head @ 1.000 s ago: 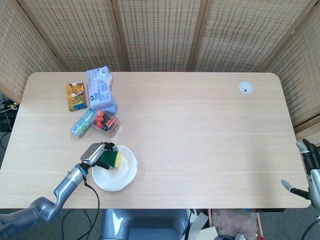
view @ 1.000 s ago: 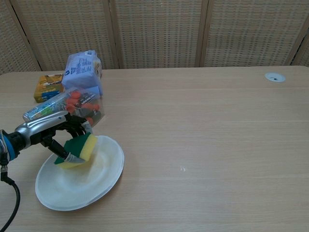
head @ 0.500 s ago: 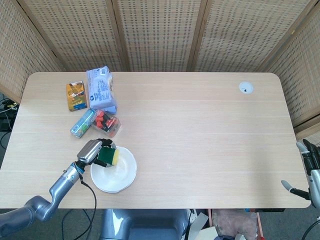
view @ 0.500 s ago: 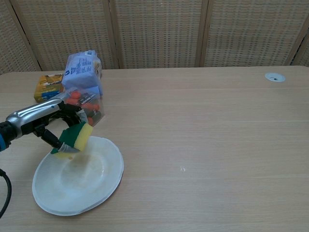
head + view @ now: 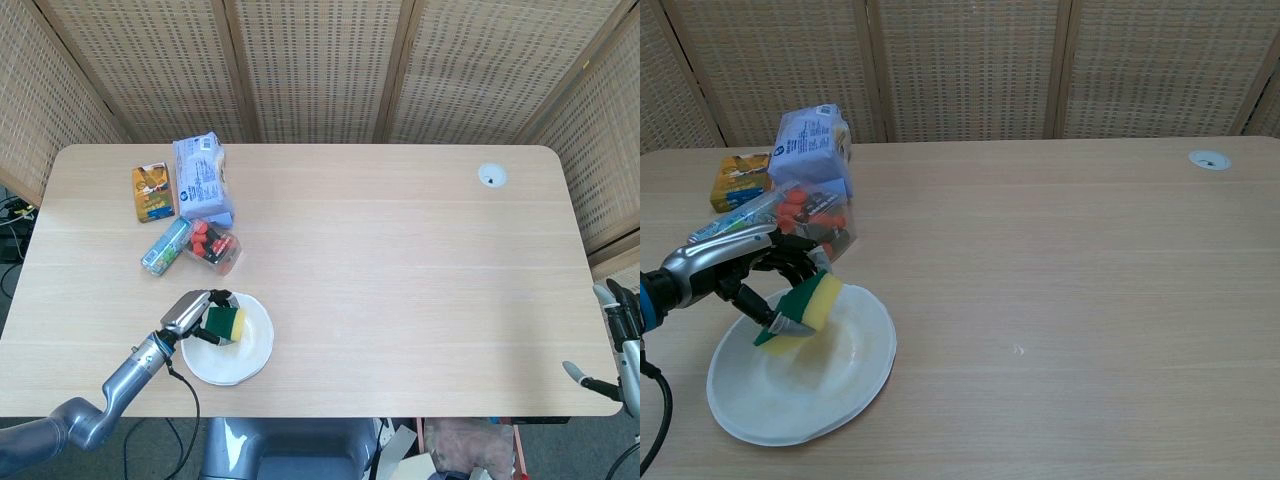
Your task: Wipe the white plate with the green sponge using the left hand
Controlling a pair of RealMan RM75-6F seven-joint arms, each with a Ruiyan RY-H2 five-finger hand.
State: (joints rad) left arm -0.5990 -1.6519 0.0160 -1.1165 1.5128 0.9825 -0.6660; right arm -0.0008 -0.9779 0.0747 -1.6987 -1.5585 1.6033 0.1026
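**Left hand gripping low on the table, right hand idle at the edge**

The left arm enters the head view from about seven o'clock and runs up toward one o'clock, forearm low over the table. Its left hand [image 5: 192,312] sits at the end of a grey wrist with a blue band, silver back turned upward. In the chest view the left hand [image 5: 735,268] reaches in from nine o'clock, dark fingers [image 5: 790,270] curled down and closed around the green sponge [image 5: 802,307].

The right hand [image 5: 620,340] shows only at the frame's four o'clock edge, fingers apart, holding nothing.
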